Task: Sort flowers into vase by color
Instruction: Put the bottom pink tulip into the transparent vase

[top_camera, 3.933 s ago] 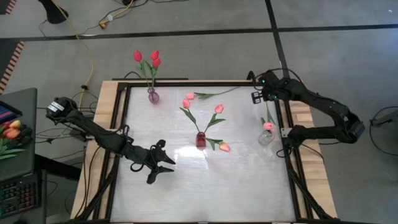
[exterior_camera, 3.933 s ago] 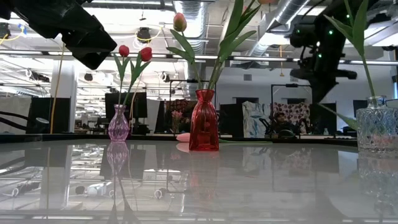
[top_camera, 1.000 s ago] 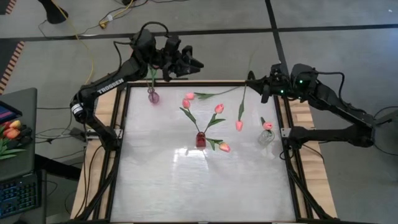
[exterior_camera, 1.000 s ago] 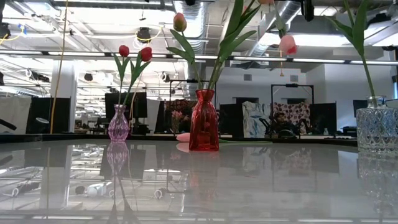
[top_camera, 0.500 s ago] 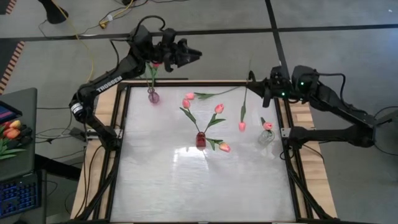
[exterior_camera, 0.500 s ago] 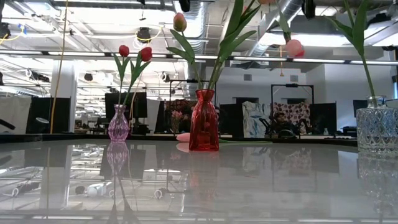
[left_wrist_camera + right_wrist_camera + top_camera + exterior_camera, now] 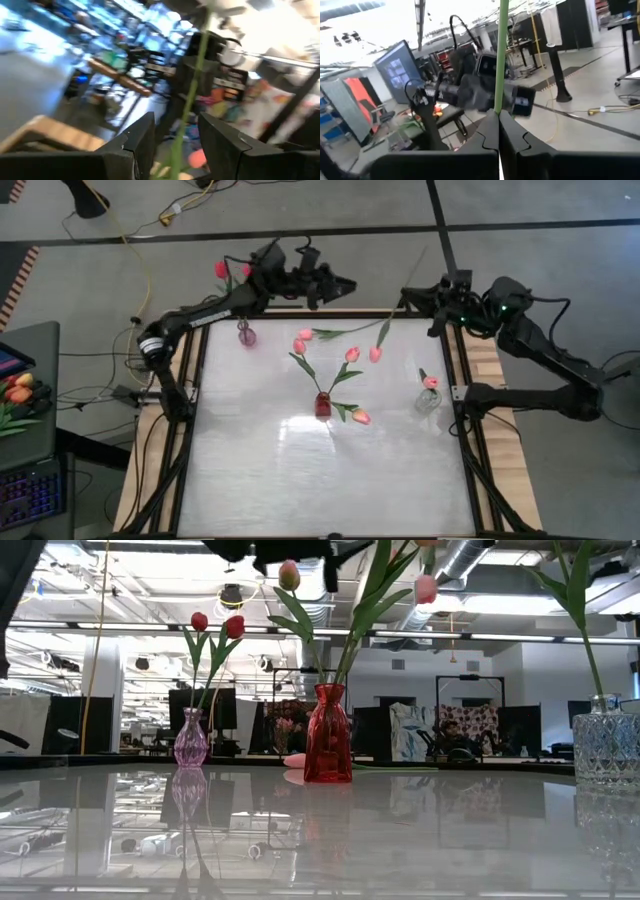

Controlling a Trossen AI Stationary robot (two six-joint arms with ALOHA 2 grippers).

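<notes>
High view: the right gripper (image 7: 437, 308), at the table's 1 o'clock edge, has its fingers clamped on the thin green stem of a pink artificial tulip (image 7: 375, 354), head hanging over the tabletop. The left gripper (image 7: 345, 284) is moving at 12 o'clock, fingers apart.

I count three vases: one small purple glass vase (image 7: 246, 335), one red glass vase (image 7: 322, 405) and one clear cut-glass vase (image 7: 427, 400). Of the pink artificial tulips (image 7: 352, 354), each on a thin green stem, I count six heads. Of the red artificial tulips (image 7: 221, 269) I can make out two heads, from above and from table height alike; any more I cannot tell. Off the table I count one bundled bunch of orange-red tulips (image 7: 18, 388).
</notes>
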